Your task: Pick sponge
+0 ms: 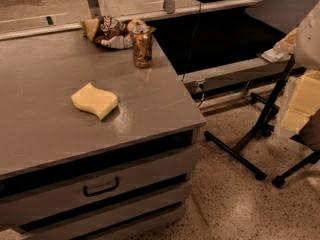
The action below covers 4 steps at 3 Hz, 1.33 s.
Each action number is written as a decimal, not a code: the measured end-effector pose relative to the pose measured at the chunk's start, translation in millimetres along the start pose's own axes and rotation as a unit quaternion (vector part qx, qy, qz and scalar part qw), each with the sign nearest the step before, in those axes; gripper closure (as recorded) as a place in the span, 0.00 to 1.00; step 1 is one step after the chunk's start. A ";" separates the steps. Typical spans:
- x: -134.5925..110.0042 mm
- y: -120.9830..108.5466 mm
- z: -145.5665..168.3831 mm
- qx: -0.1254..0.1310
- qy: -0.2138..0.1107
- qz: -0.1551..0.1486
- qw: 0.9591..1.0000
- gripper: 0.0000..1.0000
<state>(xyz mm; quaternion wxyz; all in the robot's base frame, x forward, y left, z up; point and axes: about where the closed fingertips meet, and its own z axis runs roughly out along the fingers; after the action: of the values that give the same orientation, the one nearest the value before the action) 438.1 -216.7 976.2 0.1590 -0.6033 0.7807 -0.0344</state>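
You have one flat, pale yellow foam sponge (95,100) with wavy edges, one bronze metal soda can (142,46) and one crumpled brown-and-white snack bag (111,32), all on one grey metal table (45,134). One pale yellow gripper (298,106) hangs at the right edge, off the table.

Gripper (299,106) at far right edge, partly cut off, seemingly angled downward; pale arm (311,34) above it.

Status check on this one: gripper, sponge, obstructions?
Gripper far right, off the table. Sponge flat on it, untouched. Behind, apart: soda can, snack bag.
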 end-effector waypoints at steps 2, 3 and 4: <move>-26.8 1.7 5.2 -0.005 -0.014 -0.026 1.000 0.00; -79.4 9.3 20.5 -0.019 -0.031 -0.067 0.997 0.00; -151.8 19.8 48.0 -0.041 -0.048 -0.115 0.991 0.00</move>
<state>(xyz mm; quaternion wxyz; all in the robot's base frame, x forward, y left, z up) 467.3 -60.0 957.2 0.1670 -0.6959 0.6984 0.0085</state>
